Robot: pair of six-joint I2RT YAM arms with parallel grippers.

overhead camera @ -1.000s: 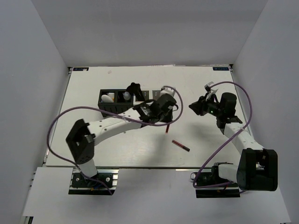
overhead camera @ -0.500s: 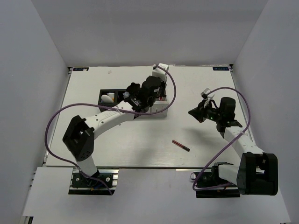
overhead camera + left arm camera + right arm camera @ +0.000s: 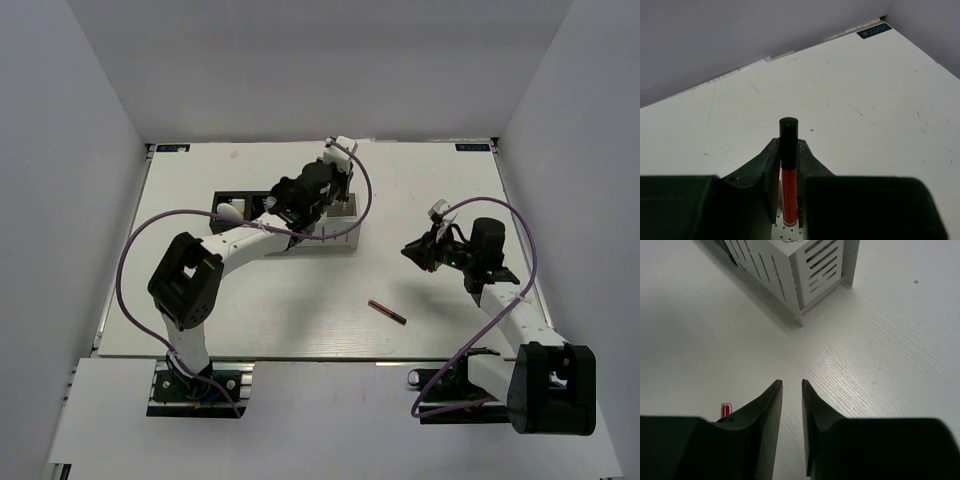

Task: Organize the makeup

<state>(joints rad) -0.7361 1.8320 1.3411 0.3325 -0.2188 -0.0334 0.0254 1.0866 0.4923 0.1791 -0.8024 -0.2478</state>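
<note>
Left fingers (image 3: 771, 159) pinching a thin red stick (image 3: 789, 197); right fingers (image 3: 771, 400) slightly apart, nothing between them.
Stick stands upright across the jaws of the left gripper (image 3: 789, 146), black cap up; top view puts that gripper over the white slotted box (image 3: 338, 228). The right gripper (image 3: 792, 386) hovers over bare table (image 3: 880, 340), to the right of the box. A second red stick (image 3: 386, 312) lies flat on the table between the arms, toward the near edge. A white oval (image 3: 230, 211) sits in the black box (image 3: 222, 232) on the left.
</note>
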